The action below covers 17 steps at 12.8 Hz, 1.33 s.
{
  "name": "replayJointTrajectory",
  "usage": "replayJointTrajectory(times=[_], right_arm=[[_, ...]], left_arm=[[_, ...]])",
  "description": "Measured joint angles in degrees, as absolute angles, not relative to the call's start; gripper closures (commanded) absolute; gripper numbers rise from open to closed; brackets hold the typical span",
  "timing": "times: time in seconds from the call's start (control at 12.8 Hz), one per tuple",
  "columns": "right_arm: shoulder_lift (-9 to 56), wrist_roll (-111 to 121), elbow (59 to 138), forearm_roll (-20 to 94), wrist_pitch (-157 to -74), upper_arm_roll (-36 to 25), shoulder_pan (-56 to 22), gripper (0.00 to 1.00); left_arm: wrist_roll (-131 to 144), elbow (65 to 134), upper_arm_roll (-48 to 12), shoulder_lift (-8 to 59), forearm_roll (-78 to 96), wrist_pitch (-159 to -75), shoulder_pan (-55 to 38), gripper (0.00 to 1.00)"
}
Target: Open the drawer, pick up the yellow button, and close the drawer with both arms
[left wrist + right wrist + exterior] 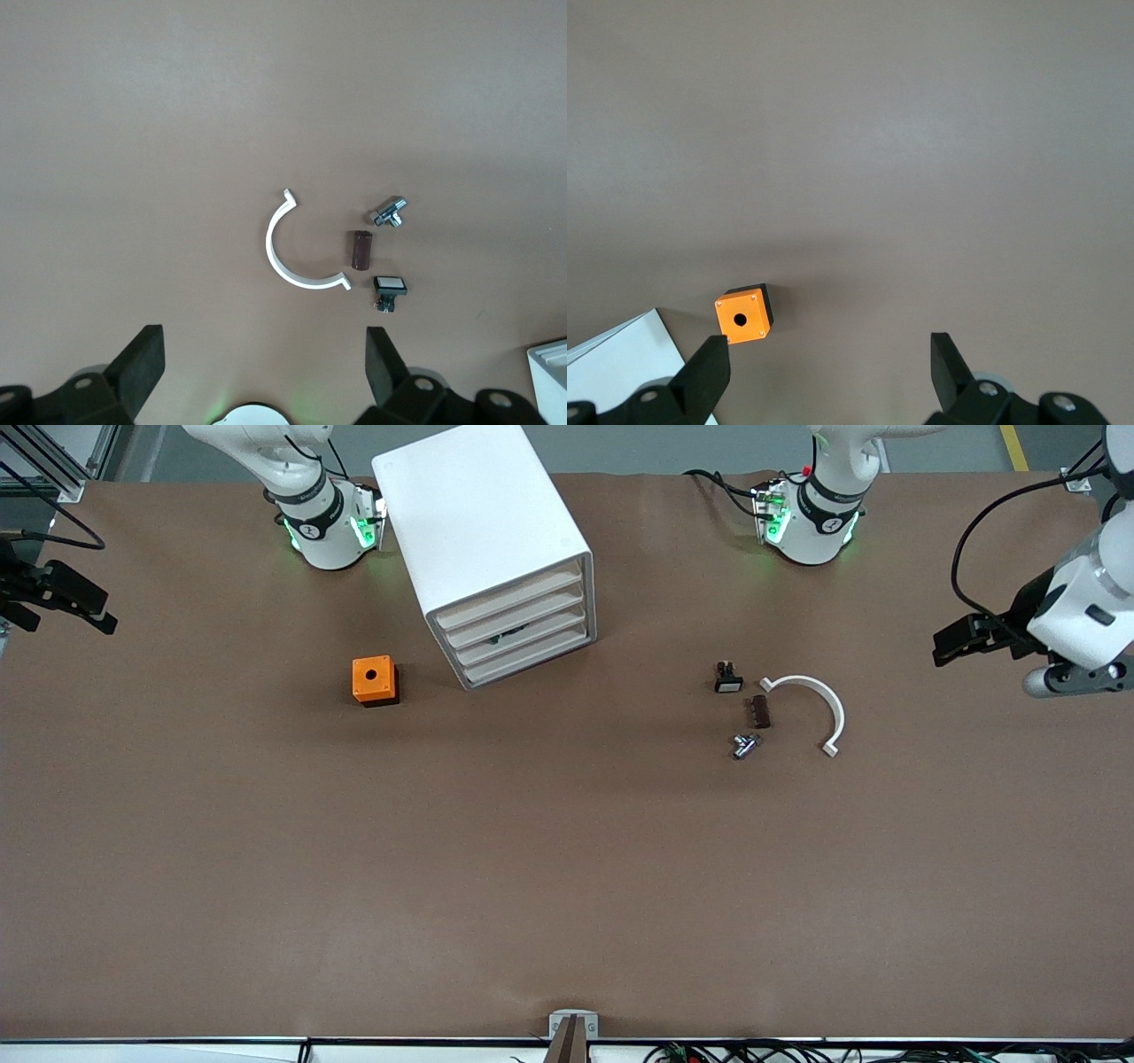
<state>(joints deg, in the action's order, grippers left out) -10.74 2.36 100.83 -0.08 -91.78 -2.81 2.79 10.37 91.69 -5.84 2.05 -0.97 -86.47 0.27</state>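
The white cabinet stands between the arm bases, and its four trays face the front camera. The drawer, the uppermost tray, sits flush with the three below it. The button is in sight in the front view. My left gripper is open and empty, up in the air over the left arm's end of the table; in the left wrist view its jaws stand wide apart. My right gripper is open and empty over the right arm's end, with its jaws wide apart in the right wrist view.
An orange cube with a round hole lies beside the cabinet toward the right arm's end. Toward the left arm's end lie a small black part with a white face, a white half ring, a brown block and a metal piece.
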Motion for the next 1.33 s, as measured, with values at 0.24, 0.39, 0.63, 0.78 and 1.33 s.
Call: replayJointTrajectory(times=[0.24,0.39,0.63,0.78,1.33], right_arm=[[-10.6,2.4,100.8,-0.1,-91.8,-2.8,2.8,0.00],[-10.1,2.4,100.1,-0.1,-91.9,-2.8,2.8,0.00],[-7.8,2.3,99.2,-0.1,-92.1,-2.9,2.8,0.00],[-4.3,2.4,98.8,-0.1,-94.3,-3.0,2.8,0.00],[5.6,2.4,93.5,-0.2,-96.1,-3.3,2.8,0.00]], left_arm=[[15.4,92.4,-6.3,4.5,-0.2,-88.4,-0.2,0.00],[20.3,92.8,-6.9,6.8,1.0,-90.3,-0.5,0.00],[29.8,93.1,-9.9,11.2,1.6,-93.6,-0.8,0.00],[39.1,93.1,-12.3,13.9,2.8,-95.0,-1.3,0.00],[69.0,91.8,-14.1,20.0,10.5,-95.6,-9.7,0.00]])
